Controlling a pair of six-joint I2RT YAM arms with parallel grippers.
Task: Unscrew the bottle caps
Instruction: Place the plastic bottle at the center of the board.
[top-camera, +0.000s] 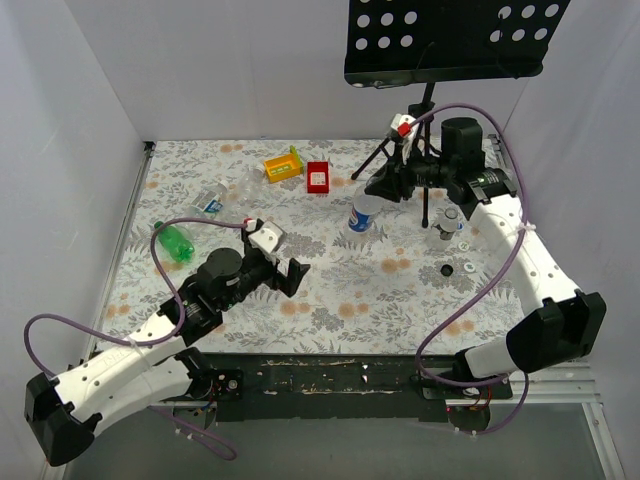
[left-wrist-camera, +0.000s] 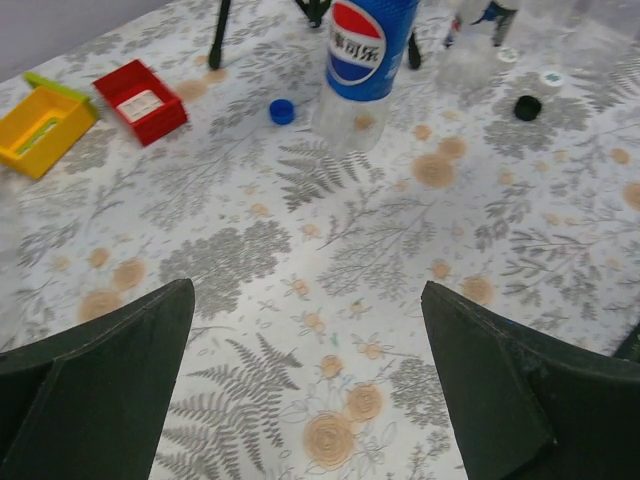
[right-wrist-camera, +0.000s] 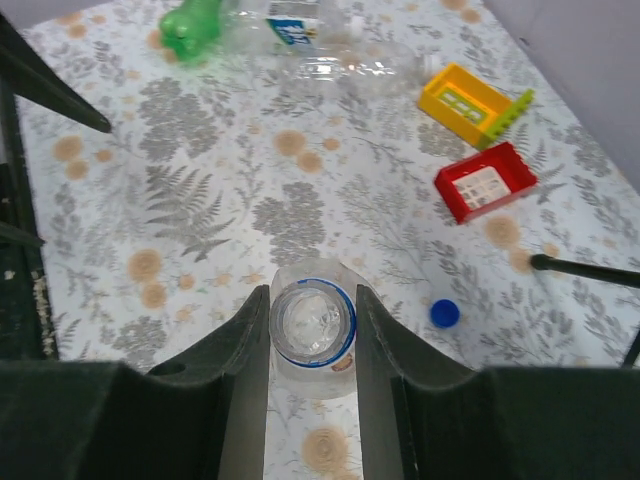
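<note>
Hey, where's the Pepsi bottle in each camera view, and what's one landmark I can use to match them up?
Top external: Pepsi bottle stands just right of centre.
Left wrist: top centre, its upper part cut off.
Right wrist: bottom centre, seen from above between the right fingers.
Shared landmark: the red box.

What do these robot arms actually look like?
Both arms are white tubes with black joints: the left arm, the right arm. A thin purple cable loops along each. The left gripper and right gripper have two black fingers each.
</note>
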